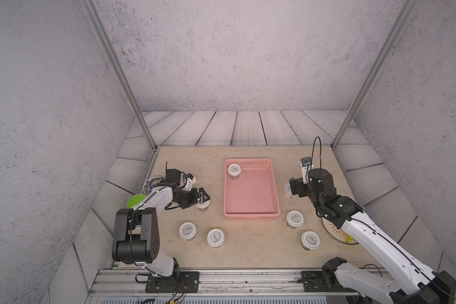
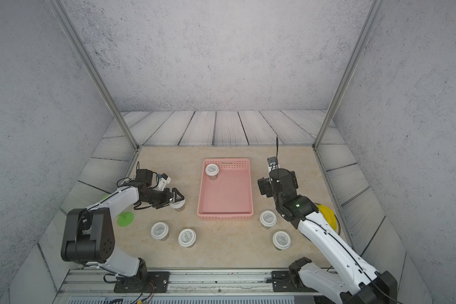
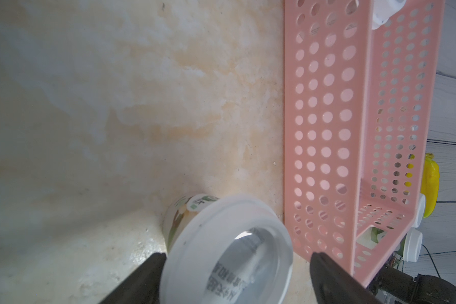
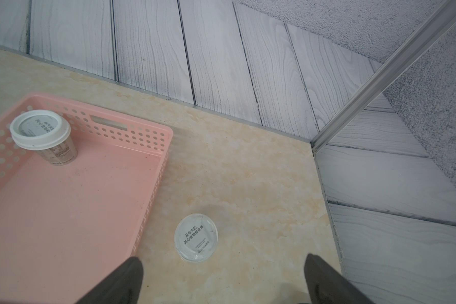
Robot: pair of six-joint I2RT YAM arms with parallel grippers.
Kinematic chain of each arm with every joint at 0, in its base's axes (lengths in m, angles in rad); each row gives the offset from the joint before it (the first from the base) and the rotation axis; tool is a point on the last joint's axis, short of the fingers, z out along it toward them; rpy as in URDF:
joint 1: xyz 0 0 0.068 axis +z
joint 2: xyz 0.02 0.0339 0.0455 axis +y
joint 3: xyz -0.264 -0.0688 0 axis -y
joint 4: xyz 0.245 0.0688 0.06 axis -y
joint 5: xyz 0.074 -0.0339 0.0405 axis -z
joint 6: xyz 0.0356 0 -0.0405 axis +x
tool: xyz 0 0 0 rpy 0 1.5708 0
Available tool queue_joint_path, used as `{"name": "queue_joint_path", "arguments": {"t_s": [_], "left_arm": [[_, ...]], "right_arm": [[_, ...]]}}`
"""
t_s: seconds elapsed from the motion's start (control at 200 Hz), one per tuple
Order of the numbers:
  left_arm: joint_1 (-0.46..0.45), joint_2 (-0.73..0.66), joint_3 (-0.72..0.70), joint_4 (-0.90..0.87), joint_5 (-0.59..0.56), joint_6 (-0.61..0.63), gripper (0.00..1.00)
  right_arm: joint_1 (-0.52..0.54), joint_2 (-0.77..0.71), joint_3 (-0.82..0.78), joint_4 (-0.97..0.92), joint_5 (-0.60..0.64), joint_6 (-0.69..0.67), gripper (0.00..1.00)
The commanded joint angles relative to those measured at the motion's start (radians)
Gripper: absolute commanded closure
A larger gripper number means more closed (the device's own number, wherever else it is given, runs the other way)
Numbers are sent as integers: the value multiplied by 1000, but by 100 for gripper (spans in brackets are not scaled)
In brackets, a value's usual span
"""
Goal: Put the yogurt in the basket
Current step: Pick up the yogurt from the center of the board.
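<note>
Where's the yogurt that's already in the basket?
In both top views the yogurt cup stands upright in the far left corner of the basket, beside the slot handle.

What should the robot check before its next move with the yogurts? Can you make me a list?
1. Left gripper around a yogurt cup: ok, one finger on each side of its lid.
2. Left gripper squeezing that cup: not ok, a gap shows beside one finger.
3. That cup standing upright: ok.
4. Right gripper open over another cup: ok.
5. Room in the basket: ok, only one cup stands in it, in a far corner.
6. Right gripper low enough to grab: not ok, it is still high above the cup.
</note>
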Motion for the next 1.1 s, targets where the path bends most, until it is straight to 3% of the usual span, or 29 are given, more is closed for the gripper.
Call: {"name": "queue_joint_path", "arguments": {"t_s": [0.0, 0.535, 1.091], "left_arm": [[-9, 20, 21, -18, -15, 3, 11], [-20, 28, 23, -20, -29, 1, 20], [-19, -40, 38, -45, -34, 6, 22]], "right_arm": [[0, -13, -10, 5, 19, -4, 0], [0, -11, -9, 8, 3, -4, 0], [0, -8, -9, 4, 19, -8, 0]]}}
